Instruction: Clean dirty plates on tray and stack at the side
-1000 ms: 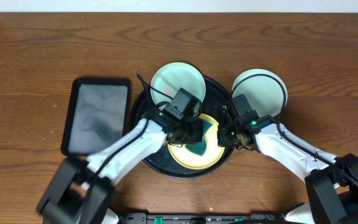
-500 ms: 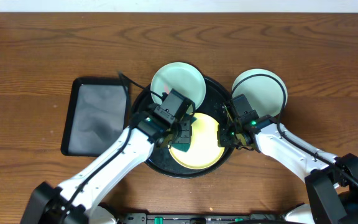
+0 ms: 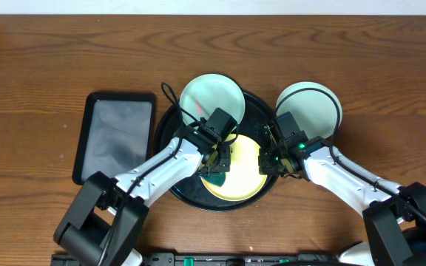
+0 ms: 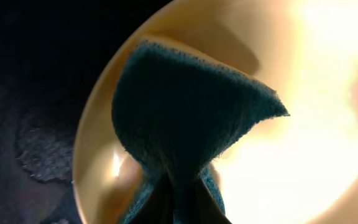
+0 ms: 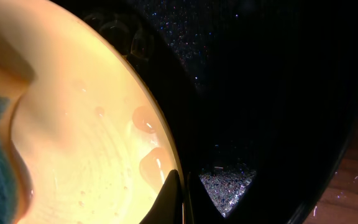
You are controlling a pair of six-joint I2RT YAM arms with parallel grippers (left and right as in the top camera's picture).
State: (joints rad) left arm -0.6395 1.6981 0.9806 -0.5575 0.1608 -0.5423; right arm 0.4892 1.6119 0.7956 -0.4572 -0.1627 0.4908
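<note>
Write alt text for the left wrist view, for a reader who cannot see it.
The left gripper, shut on a dark teal sponge, holds it on the pale yellow plate. The black tray fills the picture's left side.

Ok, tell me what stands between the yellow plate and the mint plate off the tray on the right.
The tray's raised rim and the right gripper stand between the yellow plate and that mint plate. The left gripper's sponge rests on the yellow plate, and the right gripper is shut on its edge.

Three plates [image 3: 211, 100] [image 3: 313, 107] [image 3: 246, 166] (one yellow), one tray [image 3: 191, 199] [image 3: 117, 137], one sponge [image 3: 217, 177]
</note>
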